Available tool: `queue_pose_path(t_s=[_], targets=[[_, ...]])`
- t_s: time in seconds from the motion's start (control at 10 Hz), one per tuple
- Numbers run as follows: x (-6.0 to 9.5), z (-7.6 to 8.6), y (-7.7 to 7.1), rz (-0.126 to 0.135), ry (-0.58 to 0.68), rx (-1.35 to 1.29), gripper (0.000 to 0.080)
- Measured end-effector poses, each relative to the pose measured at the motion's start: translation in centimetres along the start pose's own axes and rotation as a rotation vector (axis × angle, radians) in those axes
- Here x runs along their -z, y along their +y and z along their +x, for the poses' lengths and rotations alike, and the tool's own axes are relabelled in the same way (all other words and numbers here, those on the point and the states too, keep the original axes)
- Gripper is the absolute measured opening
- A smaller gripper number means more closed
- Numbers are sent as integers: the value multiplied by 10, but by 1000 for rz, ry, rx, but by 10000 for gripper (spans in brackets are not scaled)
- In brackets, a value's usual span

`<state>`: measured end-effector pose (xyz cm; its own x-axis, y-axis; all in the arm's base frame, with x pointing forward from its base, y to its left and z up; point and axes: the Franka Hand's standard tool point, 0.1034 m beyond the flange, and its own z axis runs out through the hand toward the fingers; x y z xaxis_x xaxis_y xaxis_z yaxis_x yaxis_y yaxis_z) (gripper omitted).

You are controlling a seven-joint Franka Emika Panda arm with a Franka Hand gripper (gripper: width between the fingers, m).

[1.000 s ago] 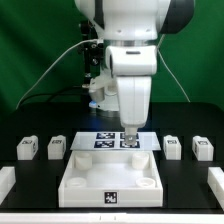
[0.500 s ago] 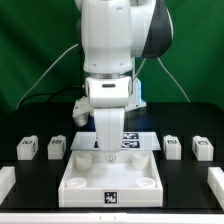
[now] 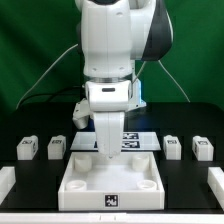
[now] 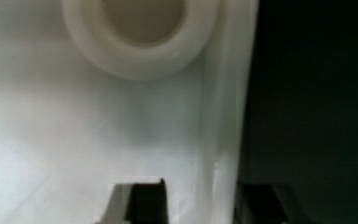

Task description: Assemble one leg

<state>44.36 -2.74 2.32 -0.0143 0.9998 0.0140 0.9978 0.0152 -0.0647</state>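
**Legs (image 3: 27, 148) lie apart from the gripper, which stands at the middle of the tray's far wall**

Four look-alike white blocks with tags sit on the black table (image 3: 20, 125) in a row. One leg (image 3: 27, 148) and a second leg (image 3: 56, 146) are at the exterior view's left of the large white tray (image 3: 85, 190). A third leg (image 3: 172, 146) and a fourth leg (image 3: 202, 148) are at its right. Nothing touches any of them.

The gripper (image 3: 104, 152) points straight down at the middle of the tray's far wall, just in front of the marker board (image 3: 135, 140).

In the wrist view its two dark fingers (image 4: 144, 205) stand on either side of the tray's upright wall, and the white wall fills only the right part of the gap between them. Whether the jaws press on the wall cannot be told. A round corner hole (image 4: 140, 25) shows in the tray beside that wall.
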Motion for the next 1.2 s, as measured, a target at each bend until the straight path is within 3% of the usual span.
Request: queue_pose_path(t_s=[0.1, 0.2, 0.8, 1.0, 1.2], targets=[[0, 0, 0, 0, 0, 0, 72], [0, 0, 0, 0, 0, -1, 55], [0, 1, 1, -1, 1, 2, 55], [1, 19, 10, -11, 11, 15, 57], [2, 45, 30, -33, 30, 25, 57]])
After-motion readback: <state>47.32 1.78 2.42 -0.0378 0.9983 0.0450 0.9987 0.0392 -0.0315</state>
